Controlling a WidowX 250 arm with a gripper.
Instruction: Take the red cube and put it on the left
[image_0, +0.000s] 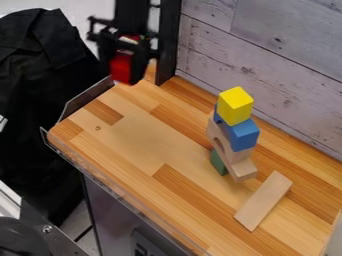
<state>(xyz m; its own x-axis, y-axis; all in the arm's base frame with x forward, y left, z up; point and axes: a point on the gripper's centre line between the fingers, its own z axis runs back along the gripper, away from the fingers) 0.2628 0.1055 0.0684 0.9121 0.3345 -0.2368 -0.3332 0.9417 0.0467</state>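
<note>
- A black two-finger gripper (127, 66) hangs over the far left corner of the wooden worktop (137, 142), well apart from a tower of toy blocks (238, 137) and to its upper left in the camera view.
- Pinched between the fingers is the red cube (121, 69), also to the tower's upper left; it is held clear of the worktop.
- A bright yellow cube (235, 106) crowns the tower, resting on a blue block (242, 136).
- Pale wooden pieces (242, 170), one with a curved cutout, make up the tower's lower part, with a green block (218, 163) low on its left side.
- A flat, pale wooden plank (264, 200) lies at a slant on the worktop, near the tower and in front of it to the right.
- Behind the tower stands a whitish wood-plank wall (267, 67); black cloth (41, 65) drapes well to its left, past the worktop's edge.
</note>
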